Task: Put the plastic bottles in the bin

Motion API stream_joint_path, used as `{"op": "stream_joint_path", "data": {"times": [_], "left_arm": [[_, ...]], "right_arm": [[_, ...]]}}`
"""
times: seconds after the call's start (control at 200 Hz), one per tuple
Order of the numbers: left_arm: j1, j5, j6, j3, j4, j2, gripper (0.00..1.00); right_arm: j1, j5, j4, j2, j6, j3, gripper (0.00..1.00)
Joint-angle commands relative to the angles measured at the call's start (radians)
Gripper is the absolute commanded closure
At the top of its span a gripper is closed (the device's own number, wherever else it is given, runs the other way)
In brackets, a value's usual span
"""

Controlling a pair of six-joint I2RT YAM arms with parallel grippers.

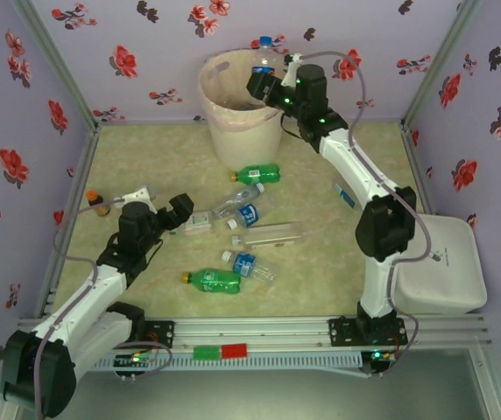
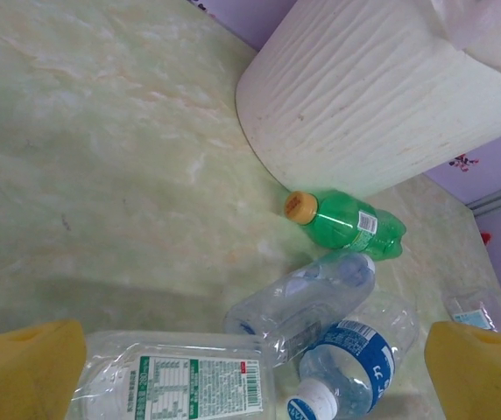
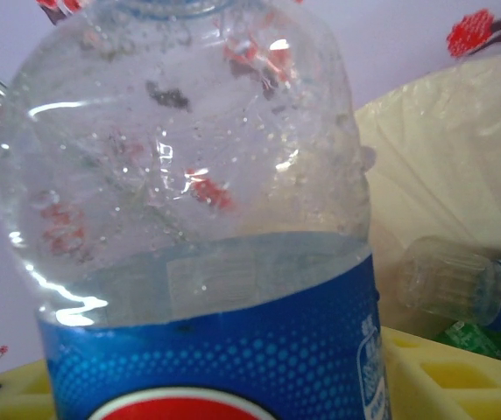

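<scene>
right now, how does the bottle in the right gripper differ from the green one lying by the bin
The held bottle is clear with a blue label and cap; the green bottle has a yellow cap. The held bottle is raised in the right gripper by the rim of the bin; the green bottle lies loose on the table. Both are plastic drink bottles.

This is a robotics test cell, lab-style: flower-printed wall panels [image 1: 145, 44] sit in bare aluminium framing [image 1: 58, 66] around a marble-patterned tabletop [image 1: 145, 149]. Two robot arms [image 1: 356, 166] are bolted to a metal rail [image 1: 268, 325] at its near edge, with plastic bottles [image 1: 257, 174] strewn near a bin [image 1: 233, 131].
</scene>
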Motion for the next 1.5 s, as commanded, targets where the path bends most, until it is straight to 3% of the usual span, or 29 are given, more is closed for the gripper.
{"op": "stream_joint_path", "data": {"times": [0.0,0.115,0.4,0.575,0.905,1.11,1.495], "left_arm": [[0.01,-0.015,0.014,-0.022,-0.032,-0.037,0.0],[0.012,-0.016,0.017,-0.027,-0.049,-0.059,0.0],[0.016,-0.016,0.019,-0.027,-0.076,-0.084,0.0],[0.016,-0.015,0.021,-0.024,-0.095,-0.104,0.0],[0.019,-0.022,0.014,-0.009,-0.13,-0.115,0.0],[0.019,-0.017,0.025,0.011,-0.139,-0.099,0.0],[-0.03,-0.011,0.033,0.081,-0.065,0.048,0.0]], "right_arm": [[0.029,0.008,-0.014,0.062,0.004,0.134,0.52],[0.038,0.027,-0.107,0.143,-0.03,0.268,0.51],[0.05,0.116,-0.217,0.239,-0.088,0.425,0.36],[0.05,0.142,-0.278,0.274,-0.127,0.508,0.01],[0.051,0.151,-0.34,0.201,-0.193,0.515,0.0],[0.05,0.174,-0.353,0.011,-0.281,0.309,0.01],[0.048,0.299,-0.369,-0.419,-0.395,-0.356,0.0]]}}
